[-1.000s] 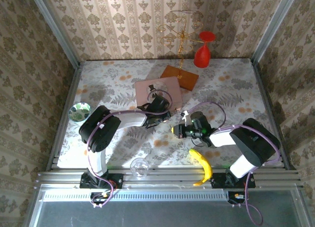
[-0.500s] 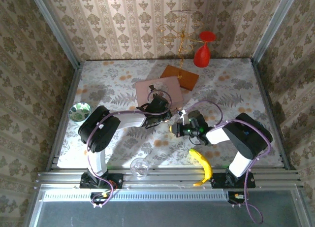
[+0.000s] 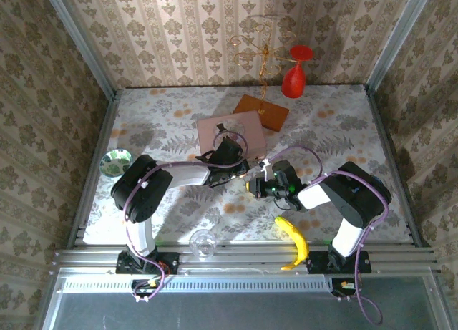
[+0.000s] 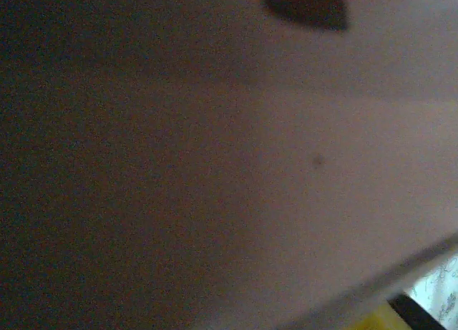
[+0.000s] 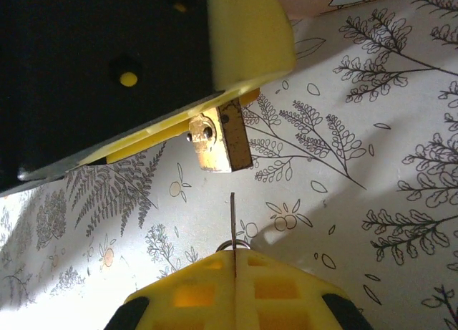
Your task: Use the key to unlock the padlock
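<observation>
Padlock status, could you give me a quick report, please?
Left gripper shut on padlock. Right gripper shut on key, tip just short of padlock. Nothing between.

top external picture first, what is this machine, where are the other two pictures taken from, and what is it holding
The overhead view shows two robot arms bolted at the near edge of a table with a floral cloth. The other two pictures come from small cameras on each arm's wrist.

On the table are a pink box, a banana, a red goblet, a gold wire stand on a brown base, a small bowl and a clear glass.

The left gripper pinches a tiny brass padlock in its yellow fingers. The right gripper, shut, holds the key, its blade pointing at the padlock but short of it.

The left wrist camera sits too close to a pinkish surface to give detail.
</observation>
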